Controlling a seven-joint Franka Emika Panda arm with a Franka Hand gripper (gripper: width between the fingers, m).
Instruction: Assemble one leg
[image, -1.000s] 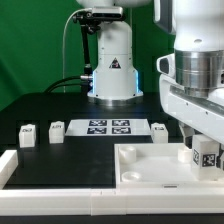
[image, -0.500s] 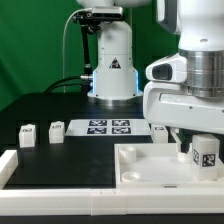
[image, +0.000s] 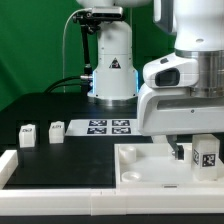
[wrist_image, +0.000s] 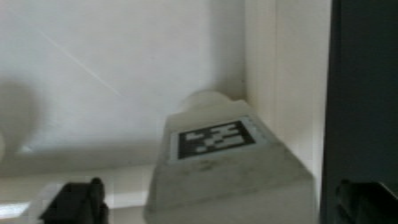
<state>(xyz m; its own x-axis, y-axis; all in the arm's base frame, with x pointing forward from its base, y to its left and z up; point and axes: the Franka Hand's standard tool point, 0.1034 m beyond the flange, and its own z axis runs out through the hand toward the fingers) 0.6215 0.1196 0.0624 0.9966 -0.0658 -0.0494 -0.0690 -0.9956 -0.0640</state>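
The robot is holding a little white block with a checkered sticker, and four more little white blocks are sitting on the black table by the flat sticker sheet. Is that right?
Not quite. The exterior view shows only three small white plastic blocks on the black table, beside the flat white marker board, not four. The gripper does not hold the small white tagged block.

Exterior and wrist views. The Franka arm reaches down at the exterior view's right, wrist vertical, gripper (image: 197, 152) pointing downward. Its 2 fingers (wrist_image: 75, 203) stand apart, flanking a tagged white block standing between them.
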